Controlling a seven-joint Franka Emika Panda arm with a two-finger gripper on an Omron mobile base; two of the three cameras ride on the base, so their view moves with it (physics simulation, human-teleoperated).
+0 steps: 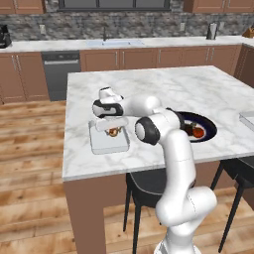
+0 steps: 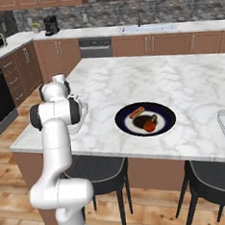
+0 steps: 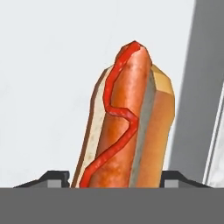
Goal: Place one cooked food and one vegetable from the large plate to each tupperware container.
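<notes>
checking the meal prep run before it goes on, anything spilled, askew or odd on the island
Nothing stands out. The hot dog sits whole between the hand's fingers over the left tupperware container. The large plate lies flat with its remaining food on it, and no food lies on the marble.

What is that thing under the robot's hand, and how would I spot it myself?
Find the marble island, then the pale tray near its left front edge, below the gripper. Between the fingers is a hot dog in a bun with a red ketchup squiggle; the large plate holds a second hot dog and more food.
</notes>
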